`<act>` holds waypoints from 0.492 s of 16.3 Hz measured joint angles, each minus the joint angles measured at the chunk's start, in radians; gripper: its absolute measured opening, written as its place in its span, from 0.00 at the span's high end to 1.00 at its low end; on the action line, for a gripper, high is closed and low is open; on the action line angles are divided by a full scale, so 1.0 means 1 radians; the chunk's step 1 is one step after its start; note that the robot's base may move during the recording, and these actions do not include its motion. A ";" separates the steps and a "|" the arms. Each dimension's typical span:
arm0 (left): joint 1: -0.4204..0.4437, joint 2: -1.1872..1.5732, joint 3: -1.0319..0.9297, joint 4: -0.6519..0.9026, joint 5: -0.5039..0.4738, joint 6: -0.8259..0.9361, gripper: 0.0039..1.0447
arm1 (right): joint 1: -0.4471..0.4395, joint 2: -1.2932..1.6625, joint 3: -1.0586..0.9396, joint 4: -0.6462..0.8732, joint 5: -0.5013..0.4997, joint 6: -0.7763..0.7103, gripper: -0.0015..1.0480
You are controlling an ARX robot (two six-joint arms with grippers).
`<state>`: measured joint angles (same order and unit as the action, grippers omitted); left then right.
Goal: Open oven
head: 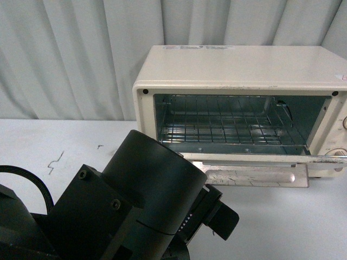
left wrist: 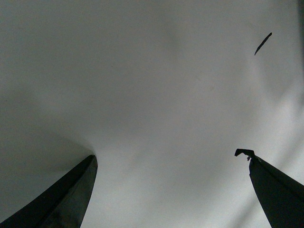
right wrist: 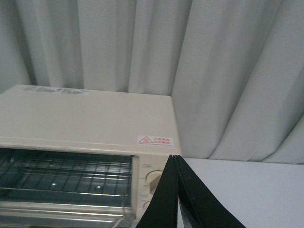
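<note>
While the oven sits at the worktop's back edge with its door dropped open (rack showing inside), the left tool stands spread apart and the right tool is pressed together.

Black arm, cylindrical housing, recessed screws, ribbed cable; tapered black left pincer

surface: white table; on it: cream oven, door open
</note>
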<state>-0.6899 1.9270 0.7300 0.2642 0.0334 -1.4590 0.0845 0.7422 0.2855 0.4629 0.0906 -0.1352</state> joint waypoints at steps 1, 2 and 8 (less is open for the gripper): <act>0.000 0.000 0.000 0.000 0.000 0.000 0.06 | -0.003 -0.032 -0.028 0.003 -0.016 0.055 0.98; 0.000 0.000 0.000 0.000 0.000 0.000 0.06 | -0.058 -0.058 -0.062 0.002 -0.080 0.080 0.98; 0.000 0.000 0.000 0.000 0.000 0.000 0.06 | -0.085 -0.206 -0.177 -0.037 -0.090 0.117 0.98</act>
<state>-0.6903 1.9270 0.7300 0.2646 0.0338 -1.4586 -0.0002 0.5358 0.1081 0.4255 0.0002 -0.0181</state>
